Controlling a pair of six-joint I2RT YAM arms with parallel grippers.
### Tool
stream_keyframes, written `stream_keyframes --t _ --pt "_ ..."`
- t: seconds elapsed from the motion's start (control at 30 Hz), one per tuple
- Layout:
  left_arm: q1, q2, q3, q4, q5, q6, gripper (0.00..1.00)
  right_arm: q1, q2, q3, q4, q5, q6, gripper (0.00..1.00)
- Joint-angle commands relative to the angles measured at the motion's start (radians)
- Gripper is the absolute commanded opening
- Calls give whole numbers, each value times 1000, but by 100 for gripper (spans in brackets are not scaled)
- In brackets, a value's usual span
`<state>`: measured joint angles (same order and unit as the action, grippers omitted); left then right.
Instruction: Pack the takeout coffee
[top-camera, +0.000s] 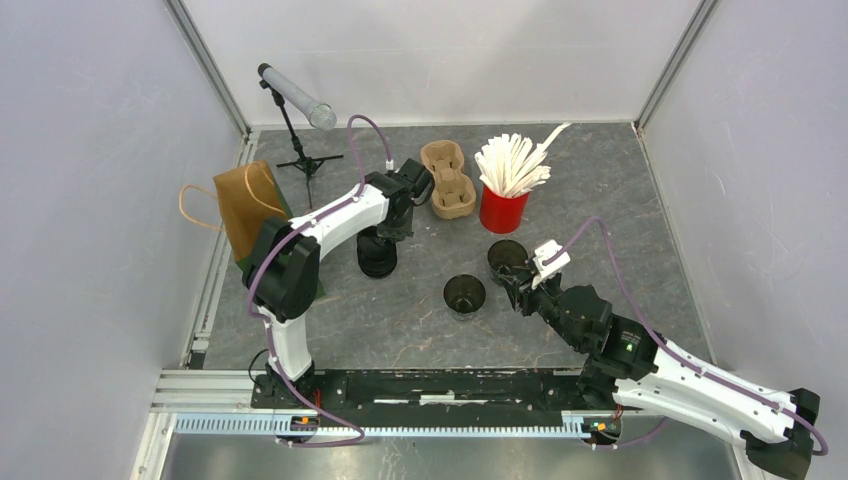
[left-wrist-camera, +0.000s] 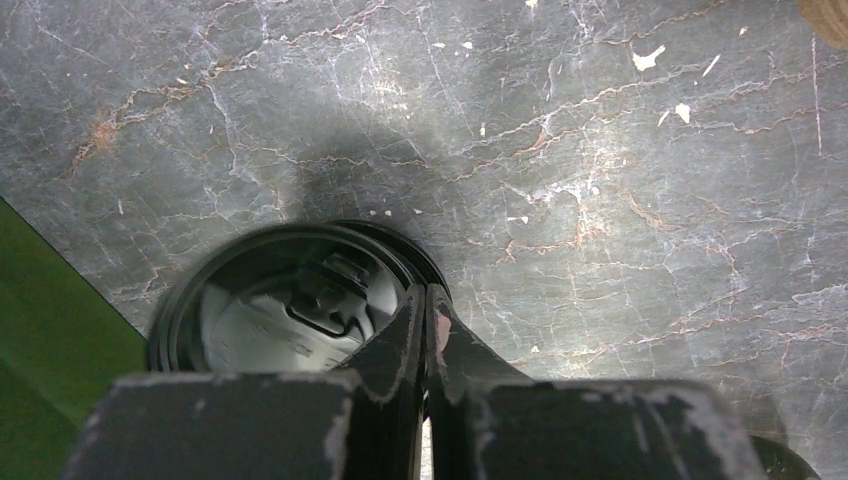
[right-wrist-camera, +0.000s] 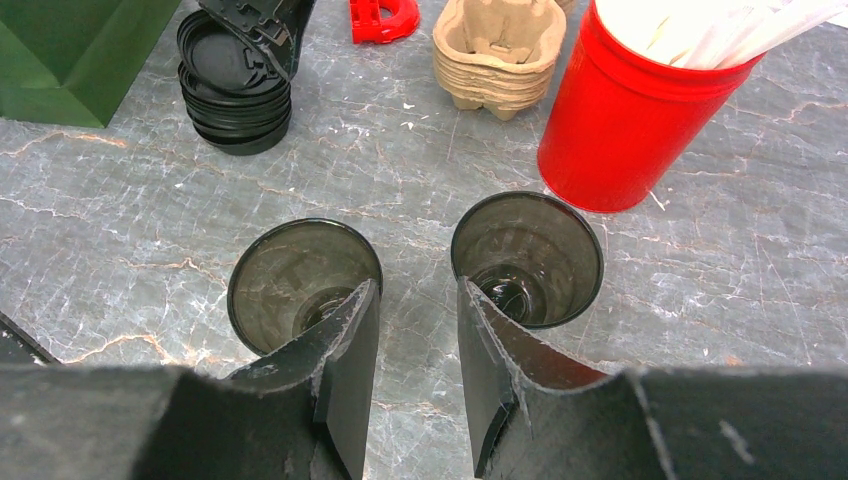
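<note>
the left hand (left-wrist-camera: 426, 300) is held shut, seemingly pinched on the rim of the top lid (left-wrist-camera: 270, 300) of the lid stack (top-camera: 377, 258). the right hand (right-wrist-camera: 417, 290) is held apart between the near cup (right-wrist-camera: 300, 280) and the far cup (right-wrist-camera: 527, 250), which are stood on the table (right-wrist-camera: 120, 200) at 3 o'clock of the stack.

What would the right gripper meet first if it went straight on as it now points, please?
Likely the carrier stack, beyond the gap between the left cup and the right cup; the right gripper aims between them. Depth is unclear.
</note>
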<state>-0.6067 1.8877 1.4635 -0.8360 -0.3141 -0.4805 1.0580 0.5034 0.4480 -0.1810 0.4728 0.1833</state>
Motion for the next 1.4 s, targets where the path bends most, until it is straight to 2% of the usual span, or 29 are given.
stream_keyframes --t 0.0,0.57,1.0,1.1,1.2,1.3,1.37 --pt "3 -4 26 12 -26 7 3 -1 -2 9 23 11 -11 41" --pt "0 -115 20 -16 -11 1 2 -1 14 -2 44 4 -7 41" --pt "-1 -164 31 -12 60 22 2 0 21 -13 61 2 -6 41" --pt "-1 -181 28 -12 78 23 2 0 39 -46 136 -14 -12 41" --pt "-1 -193 23 -12 92 22 2 -1 79 -75 295 -121 -34 42" --pt "-1 -193 17 -19 95 38 3 -1 122 -67 370 -157 -55 52" --pt "-2 -189 13 -30 66 46 13 0 132 -55 378 -179 -64 54"
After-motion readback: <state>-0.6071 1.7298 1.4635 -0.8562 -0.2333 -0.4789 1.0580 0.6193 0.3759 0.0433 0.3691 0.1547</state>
